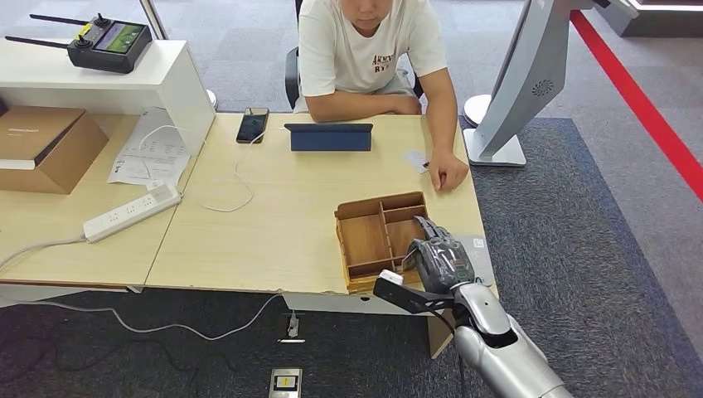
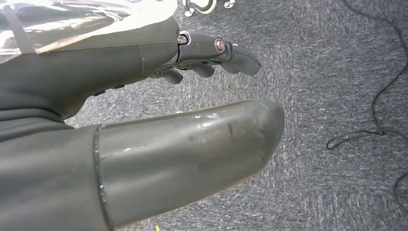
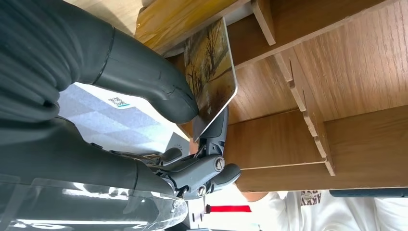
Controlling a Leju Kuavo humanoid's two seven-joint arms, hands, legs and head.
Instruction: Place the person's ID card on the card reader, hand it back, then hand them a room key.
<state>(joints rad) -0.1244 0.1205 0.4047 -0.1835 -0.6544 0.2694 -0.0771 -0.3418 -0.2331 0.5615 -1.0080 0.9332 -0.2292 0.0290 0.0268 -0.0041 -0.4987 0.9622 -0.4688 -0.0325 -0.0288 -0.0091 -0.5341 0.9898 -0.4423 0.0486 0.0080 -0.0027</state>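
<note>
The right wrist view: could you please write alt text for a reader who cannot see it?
The right robot hand pinches a card printed with an autumn tree picture between its thumb and fingers, over a wooden divided tray. Beyond the tray is a person in a white T-shirt.

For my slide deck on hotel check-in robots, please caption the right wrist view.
Right hand pinches a picture-printed card between thumb and fingers, over the wooden divided box.
</note>
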